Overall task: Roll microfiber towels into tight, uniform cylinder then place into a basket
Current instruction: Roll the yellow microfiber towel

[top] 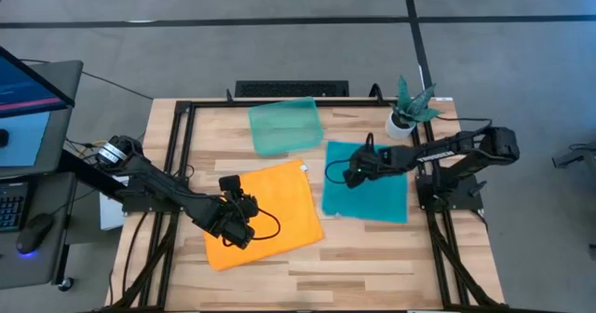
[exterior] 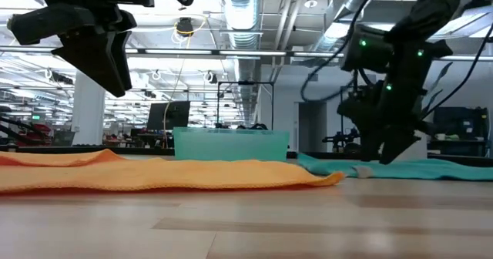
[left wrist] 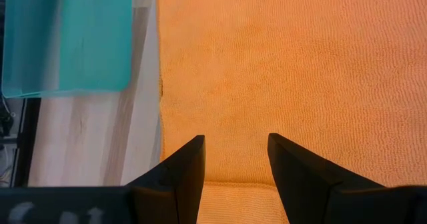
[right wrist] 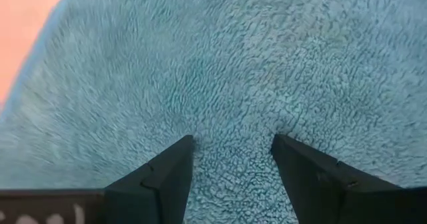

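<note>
The orange towel (top: 270, 215) lies spread flat on the table's left half. The teal-blue towel (top: 372, 194) lies flat to its right. The pale-green basket (top: 286, 125) stands behind them at the far middle. My left gripper (top: 240, 227) hangs open above the orange towel (left wrist: 287, 64), well clear of it in the low view (exterior: 115, 82). My right gripper (top: 352, 176) is open and points down over the teal towel's left part (right wrist: 233, 64), its tips very close to the cloth (exterior: 379, 160). My right gripper comes at the teal towel from above, steeply slanted, with its fingers (right wrist: 173, 164) spread over the flat cloth near the towel's left edge. Whether the tips touch the cloth I cannot tell.
A small white pot with a green plant (top: 407, 115) stands at the far right, close to the right arm. Black frame rails (top: 182, 136) run along the table's sides. Bare wood (top: 372, 257) lies along the near edge. A monitor (top: 28, 89) stands off the table's left.
</note>
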